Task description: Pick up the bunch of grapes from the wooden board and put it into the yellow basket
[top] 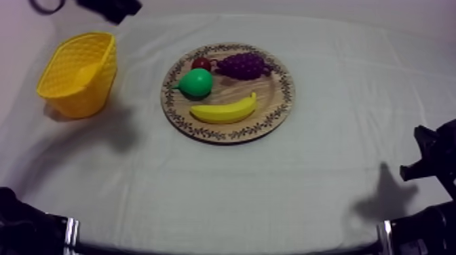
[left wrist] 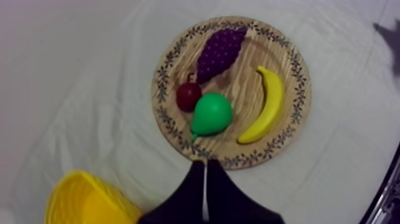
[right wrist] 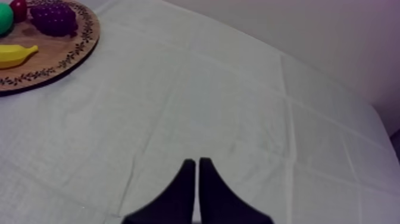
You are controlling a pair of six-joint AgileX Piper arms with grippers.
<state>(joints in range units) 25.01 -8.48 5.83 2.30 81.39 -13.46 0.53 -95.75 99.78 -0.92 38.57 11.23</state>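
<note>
bunch of grapes [top: 243, 65] lies on wooden board [top: 269, 102], yellow basket [top: 81, 89] apart.

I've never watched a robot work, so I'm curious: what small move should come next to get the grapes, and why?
Probably the left gripper should travel right over the round wooden board to the purple bunch of grapes. It hangs shut off to the board's left, with the green pear and small red fruit between it and the grapes.

My left arm [top: 108, 8] is raised at the far left side. My left gripper [left wrist: 205, 165] has both fingers pressed together, holding nothing. My right arm [top: 434, 163] sits low, and my right gripper [right wrist: 197, 162] is also closed and empty.
</note>
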